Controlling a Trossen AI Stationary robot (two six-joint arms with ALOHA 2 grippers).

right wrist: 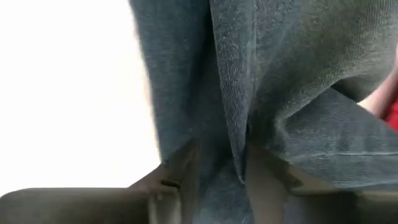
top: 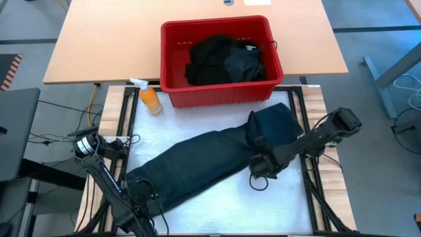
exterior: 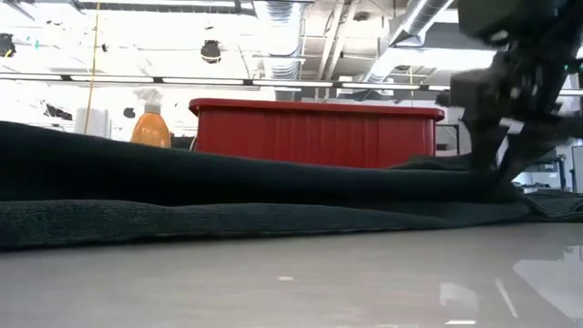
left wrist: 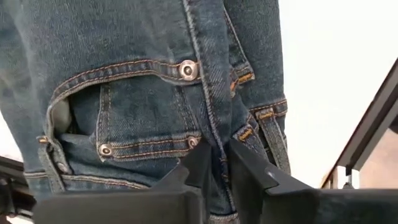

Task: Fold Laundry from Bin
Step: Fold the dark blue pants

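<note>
- In the centre of the high view, you have a pair of dark jeans lying diagonally on the white work surface, from lower left to centre right.
- Your left gripper sits at the waistband, lower left of that frame, fingers narrowly parted with denim between them.
- Your right gripper sits at the leg end, centre right, jaws partly apart around a fold.
- At top centre, the red bin holds black laundry.
- Just left of the bin stands an orange spray bottle.
</note>
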